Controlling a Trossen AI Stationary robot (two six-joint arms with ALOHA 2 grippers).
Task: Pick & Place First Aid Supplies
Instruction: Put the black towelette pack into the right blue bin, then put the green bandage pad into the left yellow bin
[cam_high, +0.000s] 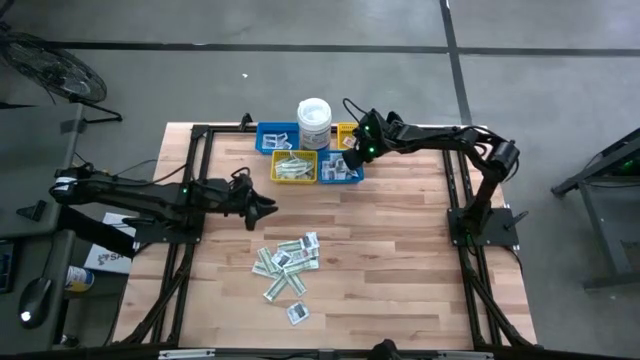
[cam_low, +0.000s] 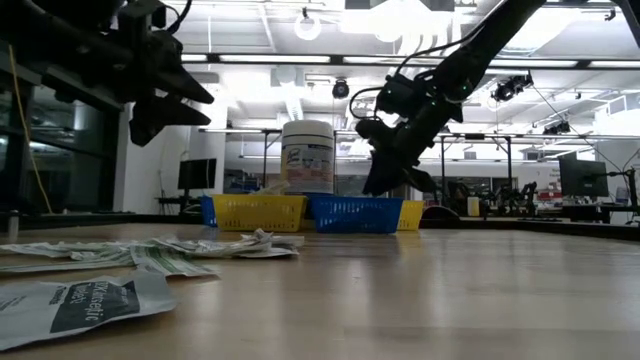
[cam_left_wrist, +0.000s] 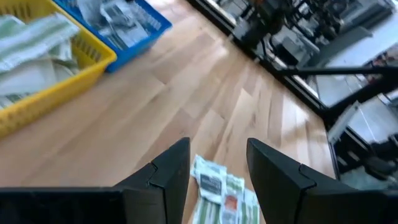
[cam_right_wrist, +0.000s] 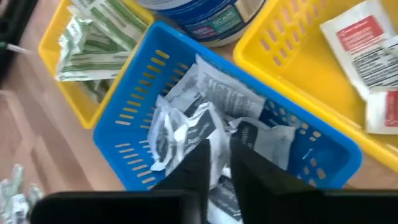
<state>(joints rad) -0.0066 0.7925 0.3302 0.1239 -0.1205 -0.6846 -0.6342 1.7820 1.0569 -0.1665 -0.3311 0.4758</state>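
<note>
a loose pile of flat paper packets (cam_high: 287, 265), white squares and green-striped strips, lies on the wooden table (cam_high: 400, 250). more white packets (cam_right_wrist: 205, 118) fill the slotted blue bin (cam_right_wrist: 134, 115). the right gripper (cam_right_wrist: 216, 163) hangs low over them, fingers a narrow slit apart, gripping nothing visible; its arm reaches in bent. the left gripper (cam_left_wrist: 217, 165), held level above the pile, stands open and empty.

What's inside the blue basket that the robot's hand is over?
The blue basket holds a crumpled heap of white packets with dark print. The right gripper hangs over them, and the basket's bottom is hidden underneath.
</note>
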